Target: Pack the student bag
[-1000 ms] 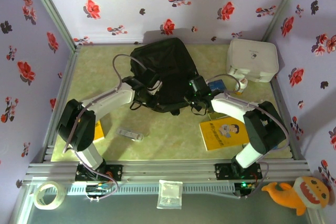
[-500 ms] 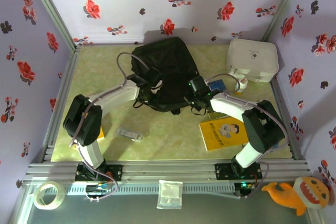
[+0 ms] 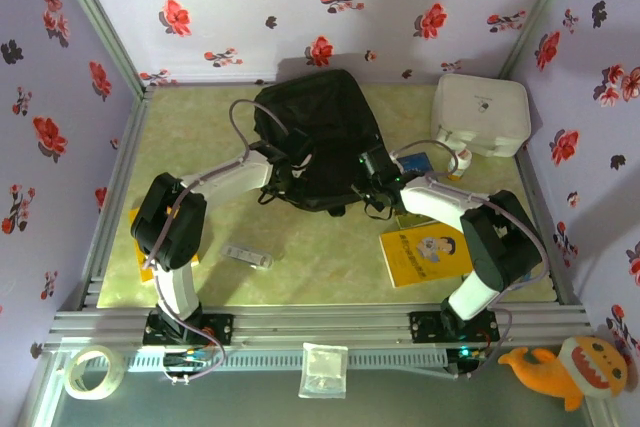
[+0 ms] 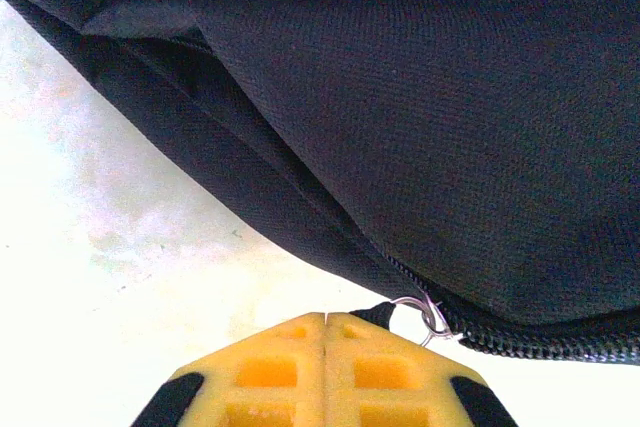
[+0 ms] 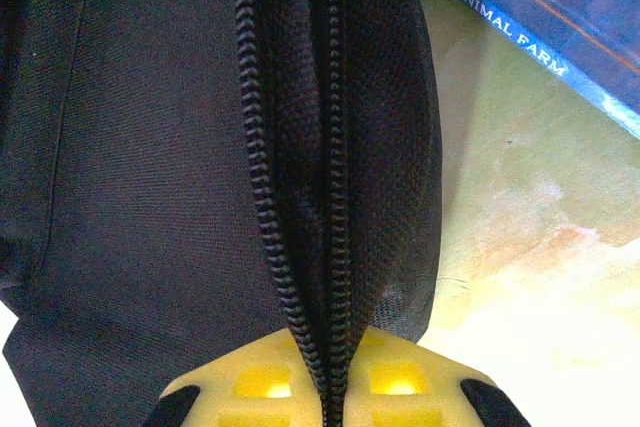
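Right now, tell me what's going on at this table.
Both arms are working on the black student bag lying at the back of the table. The left gripper is shut, apparently pinching the zip pull at the bag's left side. The right gripper is clamped on the zippered edge at the right side. A yellow book, a blue book and a white case lie outside the bag.
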Tool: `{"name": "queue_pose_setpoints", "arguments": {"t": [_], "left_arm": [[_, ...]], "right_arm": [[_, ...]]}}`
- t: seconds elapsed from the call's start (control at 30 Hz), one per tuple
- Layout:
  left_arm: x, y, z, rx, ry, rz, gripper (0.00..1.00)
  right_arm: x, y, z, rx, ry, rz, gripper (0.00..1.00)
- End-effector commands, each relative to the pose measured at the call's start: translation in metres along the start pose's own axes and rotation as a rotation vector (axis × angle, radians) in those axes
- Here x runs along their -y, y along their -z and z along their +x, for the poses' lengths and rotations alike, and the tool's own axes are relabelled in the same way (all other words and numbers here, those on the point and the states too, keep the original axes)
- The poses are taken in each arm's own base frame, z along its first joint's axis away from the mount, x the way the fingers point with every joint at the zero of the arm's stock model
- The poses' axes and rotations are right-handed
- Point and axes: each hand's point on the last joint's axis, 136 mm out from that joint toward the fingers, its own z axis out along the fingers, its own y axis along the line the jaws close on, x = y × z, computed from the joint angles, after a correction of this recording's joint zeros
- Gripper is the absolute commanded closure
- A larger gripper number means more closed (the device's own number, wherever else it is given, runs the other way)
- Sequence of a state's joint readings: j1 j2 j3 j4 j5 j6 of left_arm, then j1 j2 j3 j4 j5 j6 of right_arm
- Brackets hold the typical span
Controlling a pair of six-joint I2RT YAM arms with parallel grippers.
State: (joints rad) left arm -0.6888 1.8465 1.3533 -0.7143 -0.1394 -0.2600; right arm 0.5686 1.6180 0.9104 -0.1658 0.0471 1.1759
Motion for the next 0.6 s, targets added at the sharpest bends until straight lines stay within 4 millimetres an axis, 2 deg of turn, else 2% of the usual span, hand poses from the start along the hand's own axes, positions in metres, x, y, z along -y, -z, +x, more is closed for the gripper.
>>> {"name": "queue_pose_setpoints", "arguments": {"t": [0.0, 0.07, 0.13, 0.27, 0.37, 0.57], "left_arm": [[-0.049, -0.009, 0.010, -0.043, 0.040, -0.174, 1.00], [-0.037, -0.005, 0.003, -0.012, 0.023, -0.101, 1.00], [-0.019, 0.004, -0.004, 0.036, 0.011, 0.005, 1.00], [0.020, 0.032, -0.016, 0.142, -0.018, 0.214, 1.00], [0.041, 0.049, -0.021, 0.192, -0.022, 0.316, 1.00], [0.061, 0.058, -0.025, 0.217, -0.036, 0.370, 1.00]], "right_arm": [[0.040, 0.006, -0.025, 0.118, 0.031, 0.168, 0.93], [0.032, 0.004, -0.024, 0.101, 0.037, 0.131, 0.90], [0.020, 0.005, -0.019, 0.069, 0.039, 0.068, 0.83], [0.000, 0.018, -0.011, 0.016, 0.010, -0.034, 0.59], [-0.004, 0.030, -0.004, -0.017, -0.056, -0.079, 0.41], [-0.016, 0.043, 0.018, -0.096, -0.138, -0.131, 0.30]]}}
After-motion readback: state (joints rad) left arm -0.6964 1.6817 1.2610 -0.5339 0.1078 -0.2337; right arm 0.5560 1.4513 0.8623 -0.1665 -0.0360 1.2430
